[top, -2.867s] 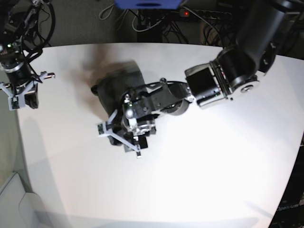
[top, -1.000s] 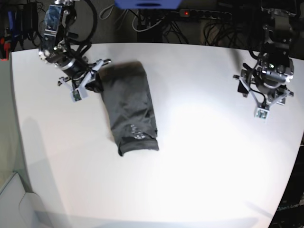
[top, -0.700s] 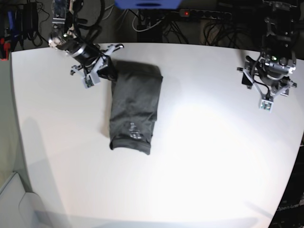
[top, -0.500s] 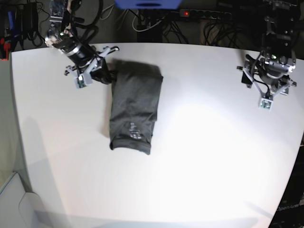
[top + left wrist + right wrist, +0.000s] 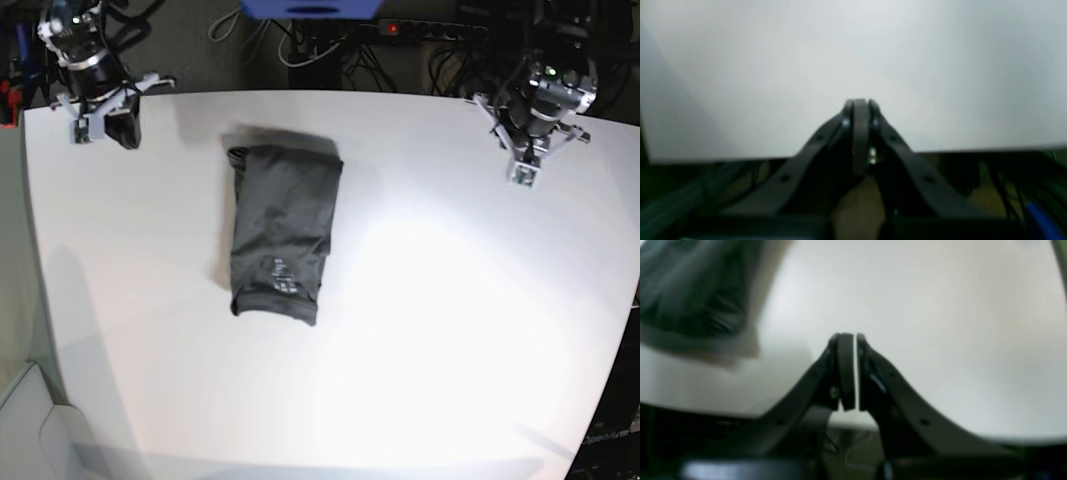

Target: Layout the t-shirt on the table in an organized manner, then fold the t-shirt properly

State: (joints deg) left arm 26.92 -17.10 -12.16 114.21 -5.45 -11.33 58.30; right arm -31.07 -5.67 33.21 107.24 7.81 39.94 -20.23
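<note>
The t-shirt [image 5: 283, 229] lies folded into a narrow oblong on the table [image 5: 450, 330], left of centre in the base view, its small white label mark near the nearer end. Both tools are closed on nothing and well apart from it: the right gripper [image 5: 103, 118] by the far left corner, the left gripper [image 5: 528, 160] by the far right. The cloth looks thin, light and limp, likely to sag and unfold if lifted by one layer, so I judge the stacked corners the soundest hold
</note>
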